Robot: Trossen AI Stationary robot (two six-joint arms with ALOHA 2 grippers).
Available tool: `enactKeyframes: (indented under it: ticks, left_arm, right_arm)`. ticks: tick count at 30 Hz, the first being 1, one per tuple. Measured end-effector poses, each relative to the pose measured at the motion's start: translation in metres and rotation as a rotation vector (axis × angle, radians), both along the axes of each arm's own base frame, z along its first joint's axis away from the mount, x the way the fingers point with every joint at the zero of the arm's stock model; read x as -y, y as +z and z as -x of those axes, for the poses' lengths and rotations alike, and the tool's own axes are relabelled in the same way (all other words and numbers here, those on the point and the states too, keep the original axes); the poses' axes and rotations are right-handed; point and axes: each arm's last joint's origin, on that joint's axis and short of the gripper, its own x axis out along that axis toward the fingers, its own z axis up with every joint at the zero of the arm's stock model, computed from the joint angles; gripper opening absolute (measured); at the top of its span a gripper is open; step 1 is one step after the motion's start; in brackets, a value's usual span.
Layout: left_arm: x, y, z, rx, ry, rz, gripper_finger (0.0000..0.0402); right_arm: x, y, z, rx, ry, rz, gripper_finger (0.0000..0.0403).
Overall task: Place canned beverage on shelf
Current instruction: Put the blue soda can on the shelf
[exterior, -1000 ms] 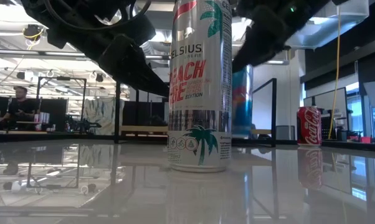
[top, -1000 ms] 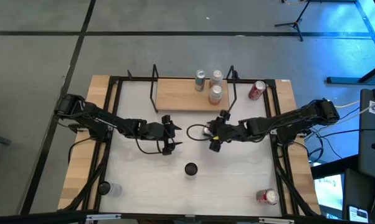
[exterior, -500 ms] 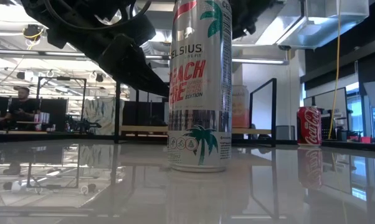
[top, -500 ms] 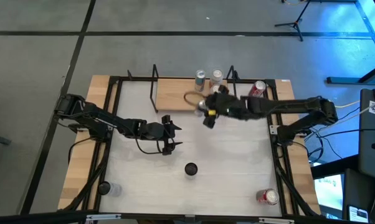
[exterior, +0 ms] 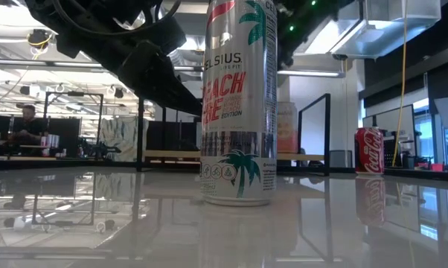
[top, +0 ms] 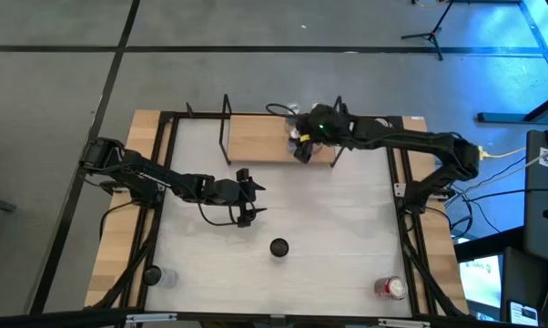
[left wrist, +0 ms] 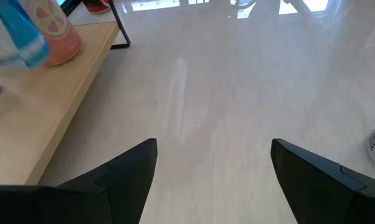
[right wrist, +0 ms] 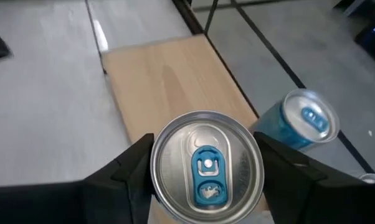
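My right gripper [top: 301, 148] reaches over the light-wood shelf [top: 256, 141] at the table's far edge, shut on a silver can with a blue tab [right wrist: 206, 168]. The shelf board [right wrist: 169, 81] lies below the can. A blue-topped can [right wrist: 309, 119] and a peach can [exterior: 286, 130] stand on the shelf. My left gripper [top: 248, 197] hovers open over the white table left of centre, with nothing between its fingers [left wrist: 131, 171]. A tall white can [exterior: 237, 104] stands upright near the table's middle. My right gripper pinches the silver can between its two fingers [right wrist: 128, 177], one on each side of the wall just under the top rim [right wrist: 155, 155]. The fingers slant down toward the shelf's left end. The can is upright, top up. Its top hides whether its base touches the shelf.
A red cola can [exterior: 369, 150] stands beside the shelf's right end. Another red can [top: 392, 289] stands at the near right corner and a clear one [top: 156, 275] at the near left. Black rod uprights [top: 226, 128] flank the shelf. Open white tabletop [top: 338, 219] stretches between the arms.
My right gripper has carried the can from the table's middle toward the far edge and upward, ending above the shelf's right part. The can has stayed upright in the hold.
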Motion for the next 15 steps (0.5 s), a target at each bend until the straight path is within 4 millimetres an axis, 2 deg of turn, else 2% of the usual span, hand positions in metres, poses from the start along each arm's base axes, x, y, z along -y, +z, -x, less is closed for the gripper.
enactKeyframes:
  ticks: [9,15]
  left_arm:
    - [0.000,0.000,0.000,0.000,0.001,0.002,0.0305]
    - [0.000,0.000,0.000,0.000,0.000,0.001,0.0305]
  right_arm:
    - [0.024,-0.024,-0.010,-0.045,-0.033,-0.011,0.0222]
    - [0.028,-0.033,-0.015,-0.058,-0.032,-0.018,0.0222]
